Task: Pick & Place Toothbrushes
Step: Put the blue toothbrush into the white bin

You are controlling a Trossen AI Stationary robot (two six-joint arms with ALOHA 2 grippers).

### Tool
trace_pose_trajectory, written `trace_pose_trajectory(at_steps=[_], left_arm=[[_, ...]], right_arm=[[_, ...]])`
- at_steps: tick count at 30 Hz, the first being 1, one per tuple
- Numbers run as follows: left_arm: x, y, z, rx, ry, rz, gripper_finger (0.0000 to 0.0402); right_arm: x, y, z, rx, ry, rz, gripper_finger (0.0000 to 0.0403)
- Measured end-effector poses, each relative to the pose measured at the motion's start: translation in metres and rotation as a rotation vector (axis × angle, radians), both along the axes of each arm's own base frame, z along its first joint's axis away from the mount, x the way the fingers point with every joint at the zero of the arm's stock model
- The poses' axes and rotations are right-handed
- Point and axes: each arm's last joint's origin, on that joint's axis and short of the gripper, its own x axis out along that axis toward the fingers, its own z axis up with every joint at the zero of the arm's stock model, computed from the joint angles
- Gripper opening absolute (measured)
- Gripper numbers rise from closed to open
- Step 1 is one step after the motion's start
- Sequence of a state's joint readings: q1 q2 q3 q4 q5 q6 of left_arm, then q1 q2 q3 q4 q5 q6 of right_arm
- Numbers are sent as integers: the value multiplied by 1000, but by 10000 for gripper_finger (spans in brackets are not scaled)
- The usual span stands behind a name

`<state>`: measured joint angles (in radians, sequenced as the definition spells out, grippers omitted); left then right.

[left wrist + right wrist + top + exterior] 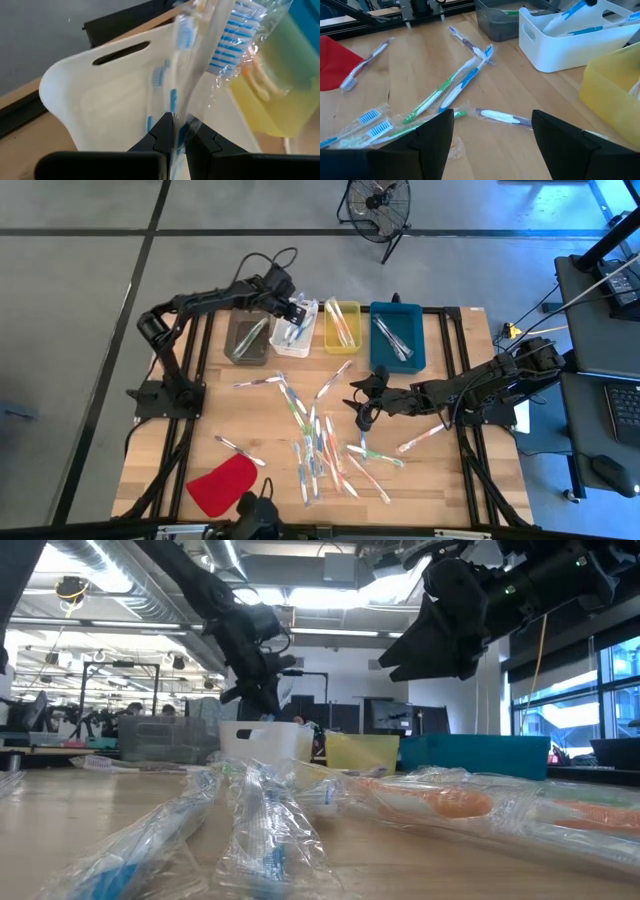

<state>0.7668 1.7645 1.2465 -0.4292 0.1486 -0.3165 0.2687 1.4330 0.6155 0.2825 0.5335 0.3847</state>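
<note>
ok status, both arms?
Left gripper shut on a wrapped blue toothbrush over white bin. Right gripper open above loose toothbrushes. Nothing blocking.

Even, bright overhead light; blurred foreground toothbrushes in low view, glaring windows.

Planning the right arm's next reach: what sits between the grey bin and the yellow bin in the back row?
In the high view, the white bin sits between the grey bin and the yellow bin, with the left pincer over it holding a wrapped blue toothbrush.
</note>
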Motion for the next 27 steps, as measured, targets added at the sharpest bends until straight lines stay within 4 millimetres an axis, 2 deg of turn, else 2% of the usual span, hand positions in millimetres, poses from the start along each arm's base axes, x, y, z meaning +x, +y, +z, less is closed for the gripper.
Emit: trace_pose_trajectory(at_steps=[13,27], left_arm=[[6,10,-31,-53,37,18,26],[8,12,-30,-28,23,19,87]], right_arm=[[0,0,0,-2,4,1,270],[-1,0,-1,-4,11,1,270]])
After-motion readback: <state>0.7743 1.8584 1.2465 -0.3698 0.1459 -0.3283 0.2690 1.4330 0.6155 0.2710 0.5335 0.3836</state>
